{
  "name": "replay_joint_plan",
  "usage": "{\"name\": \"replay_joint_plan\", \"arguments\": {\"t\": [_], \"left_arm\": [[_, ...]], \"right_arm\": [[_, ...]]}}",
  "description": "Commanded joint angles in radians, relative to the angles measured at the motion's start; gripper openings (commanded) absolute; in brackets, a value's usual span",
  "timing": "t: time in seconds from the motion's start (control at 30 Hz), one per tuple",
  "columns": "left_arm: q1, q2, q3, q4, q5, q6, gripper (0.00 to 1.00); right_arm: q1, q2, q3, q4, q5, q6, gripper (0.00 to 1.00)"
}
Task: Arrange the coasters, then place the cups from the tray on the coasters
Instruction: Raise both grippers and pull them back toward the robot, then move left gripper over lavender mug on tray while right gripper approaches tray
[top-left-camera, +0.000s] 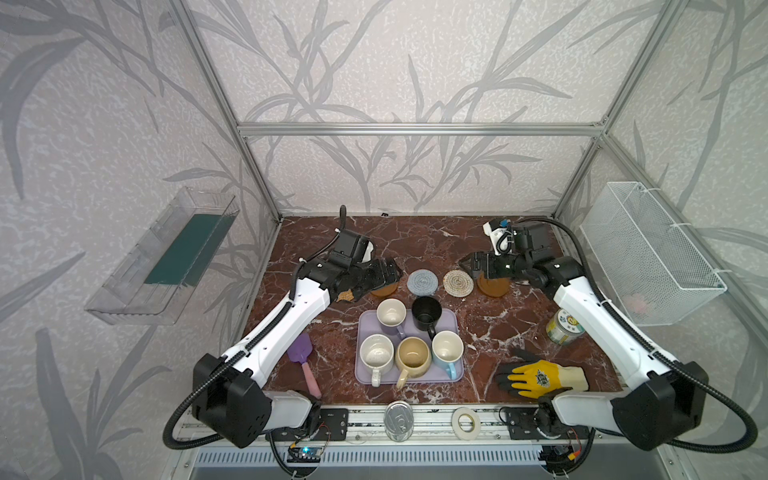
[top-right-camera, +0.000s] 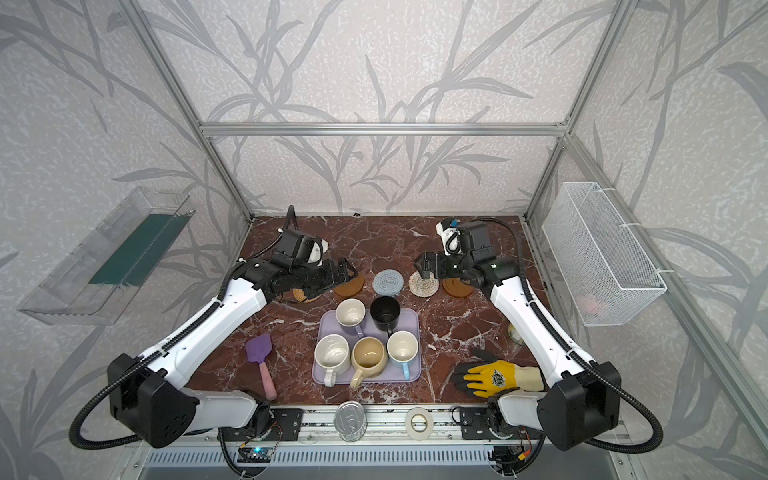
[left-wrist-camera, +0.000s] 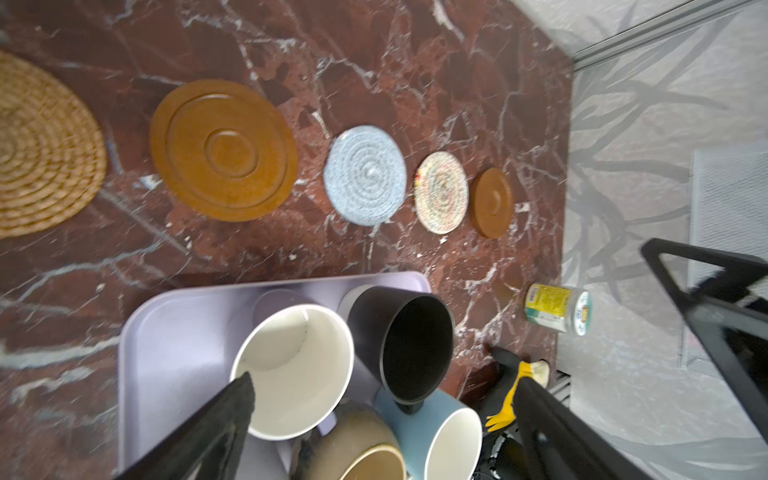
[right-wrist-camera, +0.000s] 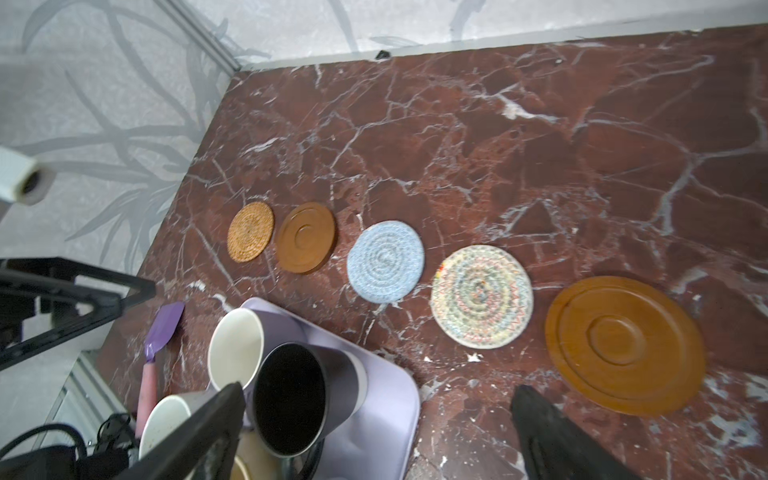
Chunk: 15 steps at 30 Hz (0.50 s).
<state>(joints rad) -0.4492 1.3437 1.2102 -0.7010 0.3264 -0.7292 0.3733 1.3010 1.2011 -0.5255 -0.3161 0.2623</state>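
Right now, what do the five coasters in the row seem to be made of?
Tan coaster: woven rattan or straw, coiled strands, matte. Brown coaster beside it and brown coaster at the other end: probably wood, smooth, carved concentric rings, slight sheen. Grey-blue coaster: braided cord, likely cotton, soft spiral. Cream coaster: same braid, coloured flecks.

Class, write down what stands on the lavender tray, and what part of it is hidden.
On the tray stand five mugs: lavender mug, black mug, speckled white mug, beige-yellow mug, light blue mug. The floor beneath them is covered.
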Motion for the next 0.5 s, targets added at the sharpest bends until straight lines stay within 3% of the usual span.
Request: {"name": "replay_joint_plan", "arguments": {"t": [0.0, 0.17, 0.3, 0.47], "left_arm": [[-0.054, 0.009, 0.027, -0.142, -0.107, 0.013, 0.95], [-0.157, 0.032, 0.000, -0.166, -0.174, -0.056, 0.90], [-0.185, 0.036, -0.029, -0.157, -0.198, -0.117, 0.83], [-0.207, 0.035, -0.053, -0.151, -0.204, -0.196, 0.71]], "right_arm": [[0.080, -0.039, -0.016, -0.035, 0.094, 0.027, 0.99], [0.163, -0.037, -0.055, -0.004, 0.041, 0.097, 0.99], [0.235, -0.028, -0.069, 0.001, 0.066, 0.088, 0.99], [0.246, -0.026, -0.116, 0.053, 0.054, 0.149, 0.99]]}}
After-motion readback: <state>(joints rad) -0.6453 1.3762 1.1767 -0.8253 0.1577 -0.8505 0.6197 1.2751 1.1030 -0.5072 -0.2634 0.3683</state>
